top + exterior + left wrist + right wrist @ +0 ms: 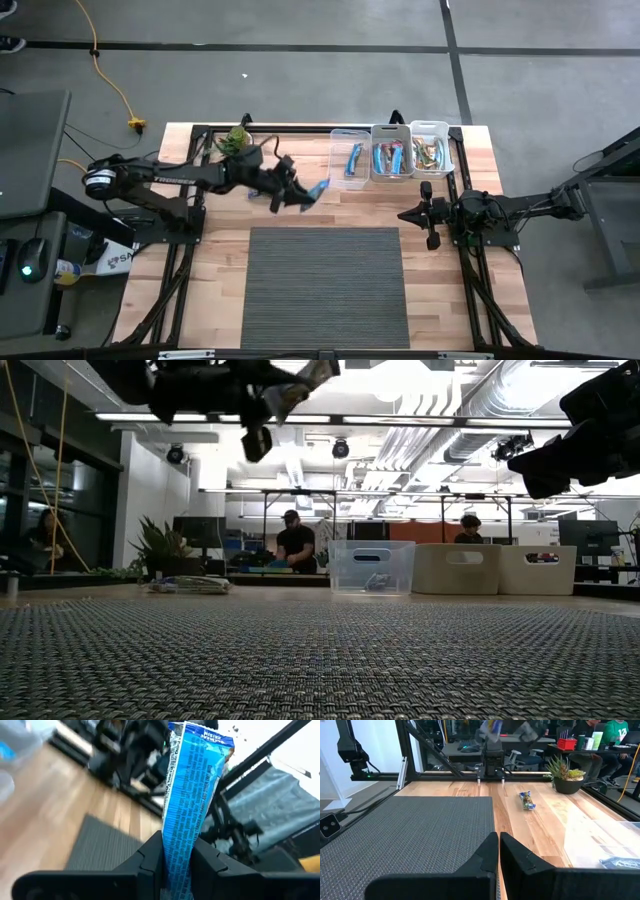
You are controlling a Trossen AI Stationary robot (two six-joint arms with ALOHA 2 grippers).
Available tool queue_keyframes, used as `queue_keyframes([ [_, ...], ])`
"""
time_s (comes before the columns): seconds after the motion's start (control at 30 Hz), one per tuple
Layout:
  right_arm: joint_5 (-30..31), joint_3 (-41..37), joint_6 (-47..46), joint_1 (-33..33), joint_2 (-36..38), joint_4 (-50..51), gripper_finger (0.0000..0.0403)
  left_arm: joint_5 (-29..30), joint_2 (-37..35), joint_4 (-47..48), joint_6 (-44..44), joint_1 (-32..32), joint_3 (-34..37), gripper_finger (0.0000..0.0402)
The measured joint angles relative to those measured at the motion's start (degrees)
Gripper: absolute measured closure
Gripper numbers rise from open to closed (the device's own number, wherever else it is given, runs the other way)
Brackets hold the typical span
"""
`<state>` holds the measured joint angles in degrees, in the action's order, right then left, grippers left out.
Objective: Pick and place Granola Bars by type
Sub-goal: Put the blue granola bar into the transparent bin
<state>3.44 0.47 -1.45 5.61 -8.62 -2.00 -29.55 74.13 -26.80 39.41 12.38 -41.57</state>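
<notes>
A bright blue granola bar (192, 785) hangs high over the wooden table with my left gripper (300, 193) shut on it, left of the bins; the low view shows it up at the top (315, 372). One loose bar (526, 800) lies flat on the wood near the potted plant (566, 772). The clear bin (350, 160) holds a blue bar, the middle bin (392, 156) blue-red ones, the right bin (430, 150) yellow-green ones. My right gripper (498, 845) waits shut and empty at the table's right (412, 213). My left gripper pinches the blue bar's wrapper near one end (177, 845) between its two fingers. The fingers reach out level toward the table's right. Most of the bar sticks out past the fingertips, its free end (200, 732) ahead of them. The bar is lifted clear of the table.
A grey woven mat (325, 285) covers the table's near middle. The three bins stand in a row along the far edge, right of centre, and the plant (237, 140) stands at the far left. People sit at desks in the room beyond the table.
</notes>
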Motion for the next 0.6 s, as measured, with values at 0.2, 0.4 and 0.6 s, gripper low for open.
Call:
queue_keyframes([
  [0.2,0.0,0.0,0.0,0.0,0.0,0.0,0.0402,0.4,0.0,2.7,-4.0,2.5,-8.9,0.0336],
  [0.4,0.0,0.0,0.0,0.0,0.0,0.0,0.0402,7.4,0.0,16.1,-12.1,3.0,-22.0,0.0336],
  [0.6,0.0,0.0,0.0,0.0,0.0,0.0,0.0402,11.4,0.9,21.0,-16.8,3.0,-33.9,0.0335],
])
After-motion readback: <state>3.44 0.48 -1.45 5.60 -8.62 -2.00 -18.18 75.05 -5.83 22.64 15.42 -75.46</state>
